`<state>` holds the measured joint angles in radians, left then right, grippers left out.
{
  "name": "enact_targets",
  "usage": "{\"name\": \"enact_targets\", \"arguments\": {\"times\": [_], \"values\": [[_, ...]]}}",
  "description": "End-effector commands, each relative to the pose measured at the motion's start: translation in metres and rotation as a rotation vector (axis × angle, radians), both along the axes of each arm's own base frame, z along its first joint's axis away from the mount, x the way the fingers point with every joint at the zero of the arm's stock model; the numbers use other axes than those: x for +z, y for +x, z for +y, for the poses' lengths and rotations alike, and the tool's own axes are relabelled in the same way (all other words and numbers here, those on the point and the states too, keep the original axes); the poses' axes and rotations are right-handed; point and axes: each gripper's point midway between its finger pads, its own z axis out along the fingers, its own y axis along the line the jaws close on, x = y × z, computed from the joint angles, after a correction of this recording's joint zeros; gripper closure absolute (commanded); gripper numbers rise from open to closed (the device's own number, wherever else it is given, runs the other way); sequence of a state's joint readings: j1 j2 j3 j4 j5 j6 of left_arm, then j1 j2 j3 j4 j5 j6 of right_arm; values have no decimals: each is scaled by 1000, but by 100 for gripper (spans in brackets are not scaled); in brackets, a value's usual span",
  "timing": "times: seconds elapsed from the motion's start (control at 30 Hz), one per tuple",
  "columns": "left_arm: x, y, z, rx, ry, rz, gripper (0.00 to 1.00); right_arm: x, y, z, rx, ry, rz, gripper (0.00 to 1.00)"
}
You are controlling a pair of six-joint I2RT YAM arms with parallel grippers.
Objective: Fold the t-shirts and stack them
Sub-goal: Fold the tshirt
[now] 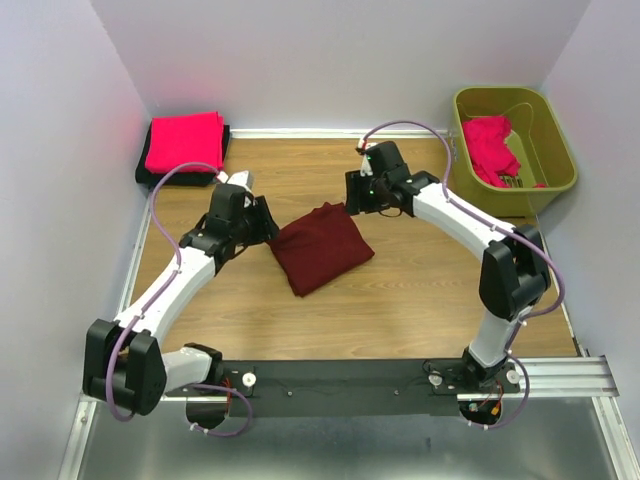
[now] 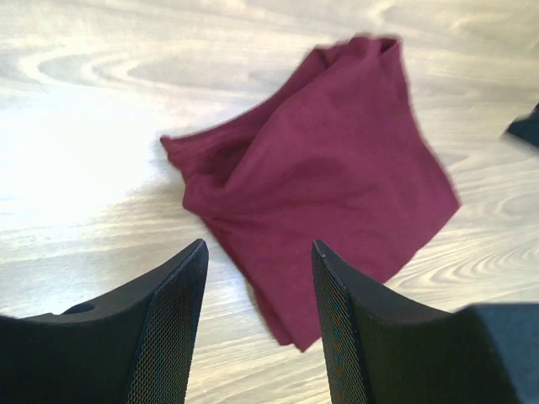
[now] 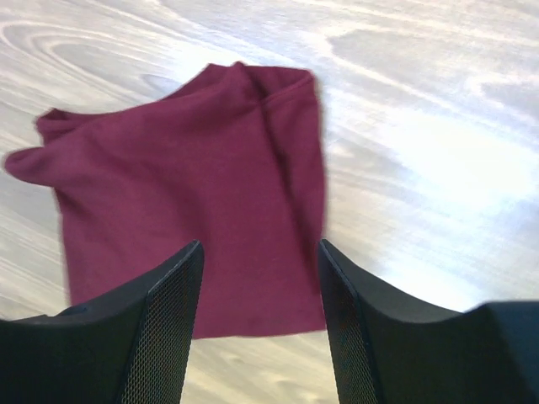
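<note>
1. At the far left corner of the table (image 1: 430, 290) there is a stack already: a folded red shirt (image 1: 185, 140) lying on top of a folded black shirt (image 1: 146, 176), of which only the edges show. I'd count those two as done.
2. The maroon shirt (image 1: 320, 247) lies in the middle of the table, folded down to a rough square. It sits well apart from the stack and between the two grippers.
3. Its fold is not tidy. From the left wrist view one corner is bunched and the layers do not line up along the near edge. From the right wrist view the far edge is rumpled too.
4. The left gripper (image 1: 263, 222) hangs just beside the shirt's left corner, fingers spread, nothing in them.
5. The right gripper (image 1: 352, 194) hangs by the far corner, also spread wide and empty. Neither one touches the cloth, as far as I can see.
6. In the bin (image 1: 500, 92) at the far right there is more red cloth (image 1: 490, 147), crumpled and unfolded. I cannot tell if it is one shirt or several.
7. My reading: roughly midway. The maroon shirt looks folded or nearly so and has yet to go onto the stack, and whatever is in the bin has yet to be taken out, folded and stacked.
</note>
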<state>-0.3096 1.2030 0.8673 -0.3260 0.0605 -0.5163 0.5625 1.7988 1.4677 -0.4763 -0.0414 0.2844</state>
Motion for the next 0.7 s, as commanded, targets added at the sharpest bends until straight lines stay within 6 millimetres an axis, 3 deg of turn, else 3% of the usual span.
{"name": "enact_targets", "arguments": {"times": [0.0, 0.1, 0.13, 0.2, 0.23, 0.33, 0.37, 0.47, 0.67], "values": [[-33, -9, -1, -47, 21, 53, 40, -4, 11, 5, 196, 81, -42, 37], [-44, -10, -1, -35, 16, 65, 40, 3, 20, 12, 279, 141, -58, 37], [-50, -6, 0, -21, 18, 63, 39, -9, 24, 15, 315, 145, -41, 37], [-54, -2, 1, -13, 23, 62, 39, -5, 34, 24, 368, 171, -60, 37], [-56, 4, 2, -3, 35, 53, 39, -20, 36, 28, 417, 176, -43, 37], [-60, 13, 6, 11, 69, 47, 35, -22, 46, 39, 510, 193, -76, 37], [-57, 18, 8, 15, 86, 32, 35, -34, 49, 42, 524, 191, -62, 37], [-57, 25, 7, 5, 99, 27, 35, -35, 59, 51, 580, 203, -95, 37], [-70, 32, 6, -37, 142, 48, 35, -54, 75, 63, 644, 224, -104, 37]]}}
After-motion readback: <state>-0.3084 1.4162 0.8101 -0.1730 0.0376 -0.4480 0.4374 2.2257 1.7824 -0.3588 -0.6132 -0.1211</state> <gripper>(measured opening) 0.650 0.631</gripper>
